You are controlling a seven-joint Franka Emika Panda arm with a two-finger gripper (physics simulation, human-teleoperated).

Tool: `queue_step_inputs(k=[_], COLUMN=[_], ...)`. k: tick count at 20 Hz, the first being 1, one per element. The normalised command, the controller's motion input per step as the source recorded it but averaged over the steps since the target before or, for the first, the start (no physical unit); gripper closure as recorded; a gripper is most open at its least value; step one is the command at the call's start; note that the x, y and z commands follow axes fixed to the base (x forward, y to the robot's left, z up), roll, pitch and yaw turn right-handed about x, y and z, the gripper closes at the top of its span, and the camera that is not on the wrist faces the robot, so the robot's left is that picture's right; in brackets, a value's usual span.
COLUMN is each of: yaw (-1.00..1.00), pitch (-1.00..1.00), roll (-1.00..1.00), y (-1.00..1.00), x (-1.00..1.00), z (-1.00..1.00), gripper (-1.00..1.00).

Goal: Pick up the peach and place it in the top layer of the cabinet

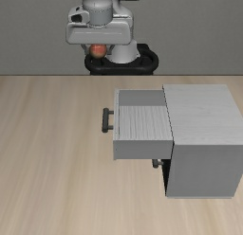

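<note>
The white-and-grey two-finger gripper pinches the small round orange-red peach, held above the far edge of the light wooden tabletop. Near the tabletop's right edge stands the grey box-shaped cabinet, its top drawer pulled open.

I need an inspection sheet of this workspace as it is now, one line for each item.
Surface: wooden table, light planks.
Job's things: peach just under the gripper, beside the robot's base; cabinet with its top drawer pulled out toward the exterior view's left.
Clutter: nothing seen.
Grippers: one, over the peach, far from the drawer.
Cables: nothing seen.
Surroundings: grey wall behind the table.
</note>
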Motion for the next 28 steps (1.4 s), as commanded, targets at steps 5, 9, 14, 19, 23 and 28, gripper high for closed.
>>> queue_step_inputs(k=[5,9,14,19,23,28], yaw=[0.0,0.0,0.0,0.0,0.0,0.0], pitch=[0.0,0.0,0.0,0.0,0.0,0.0], roll=[0.0,0.0,0.0,0.0,0.0,0.0], y=[1.0,0.75,0.0,0.0,0.0,0.0], x=[0.0,0.5,1.0,1.0,1.0,0.4], z=[0.0,0.0,0.0,0.0,0.0,0.0], gripper=[1.0,1.0,1.0,1.0,1.0,-1.0])
